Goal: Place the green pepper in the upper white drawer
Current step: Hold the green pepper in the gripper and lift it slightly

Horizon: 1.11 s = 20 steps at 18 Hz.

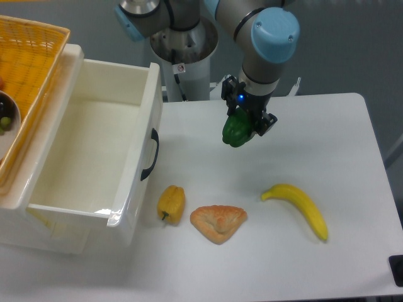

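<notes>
The green pepper (237, 131) is glossy dark green and hangs in the air above the white table, right of the drawer. My gripper (244, 123) is shut on the green pepper from above, fingers down either side of it. The upper white drawer (129, 154) stands pulled open at the left, its deep white inside bare, its curved black handle (150, 155) on the front panel facing the pepper. The gripper is about a hand's width right of the drawer's front panel and higher than its rim.
A yellow wicker basket (34, 69) sits on top of the drawer unit at the far left. On the table lie a small yellow pepper (171, 204), a croissant (218, 223) and a banana (299, 208). The robot base (184, 60) stands behind.
</notes>
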Each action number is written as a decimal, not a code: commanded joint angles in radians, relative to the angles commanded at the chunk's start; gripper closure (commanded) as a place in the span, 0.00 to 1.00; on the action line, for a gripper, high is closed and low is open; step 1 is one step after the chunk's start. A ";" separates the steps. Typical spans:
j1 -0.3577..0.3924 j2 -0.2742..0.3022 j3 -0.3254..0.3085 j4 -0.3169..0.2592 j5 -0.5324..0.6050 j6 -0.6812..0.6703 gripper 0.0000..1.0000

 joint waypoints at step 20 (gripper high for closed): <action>0.000 0.002 0.115 -0.087 -0.040 -0.187 0.60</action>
